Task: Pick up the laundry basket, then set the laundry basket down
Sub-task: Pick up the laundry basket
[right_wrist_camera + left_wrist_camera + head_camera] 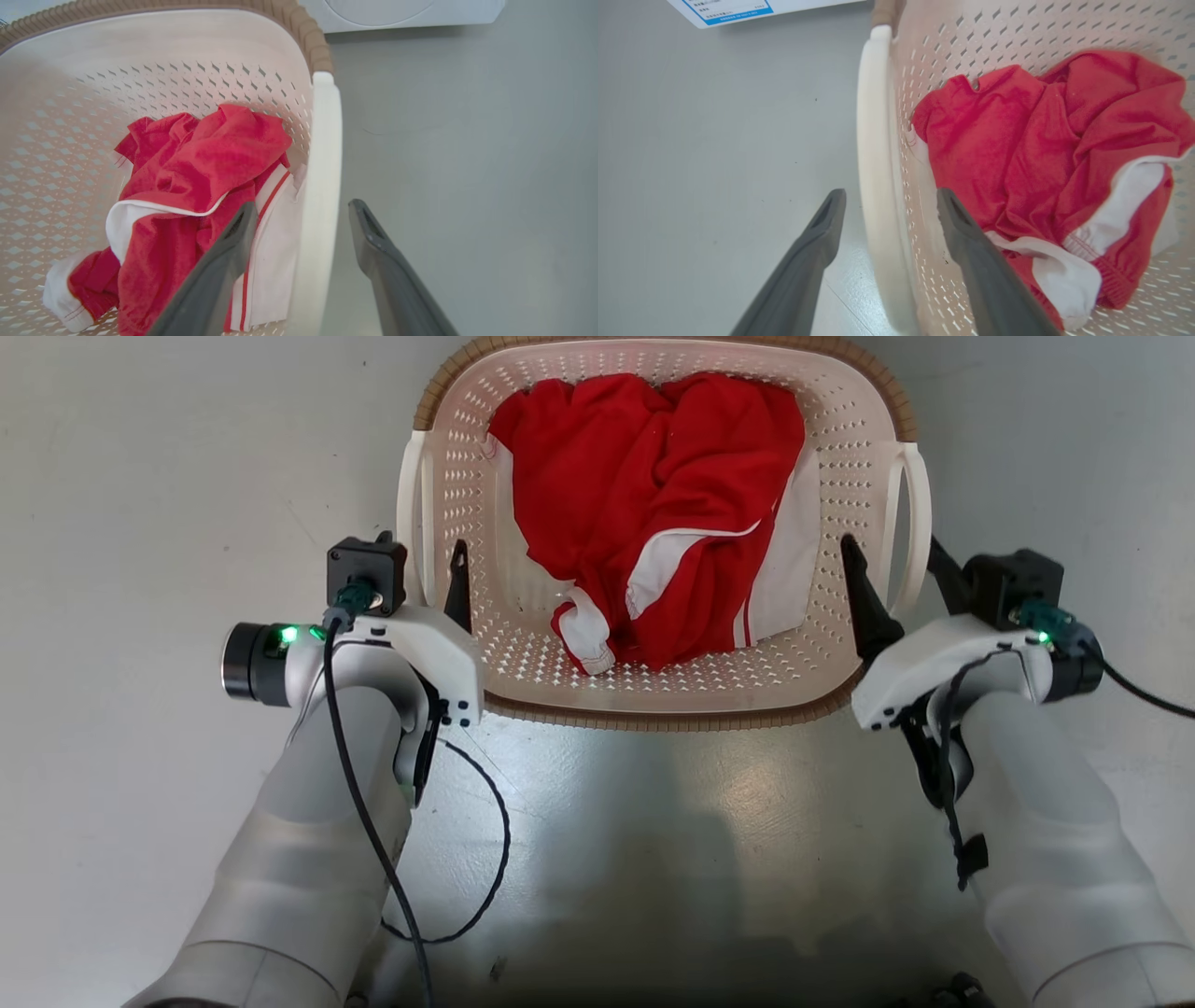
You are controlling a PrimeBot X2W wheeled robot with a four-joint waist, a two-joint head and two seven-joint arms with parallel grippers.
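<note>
In the head view, the far rim of the laundry basket (653, 717) is cut off by the top edge. The outer finger of the left gripper (421, 543) is mostly hidden behind a black block (366, 569) on the wrist. Whether any finger of the left gripper or the right gripper (890, 543) touches a handle (922, 513) cannot be told. Between the inner fingers, the basket floor is largely covered by a red and white garment (653, 504). Beyond the left fingertips, a blue-banded label (733, 9) is cropped, and its print is too small to read. Beyond the right fingertips, a white appliance (402, 11) is cropped.
</note>
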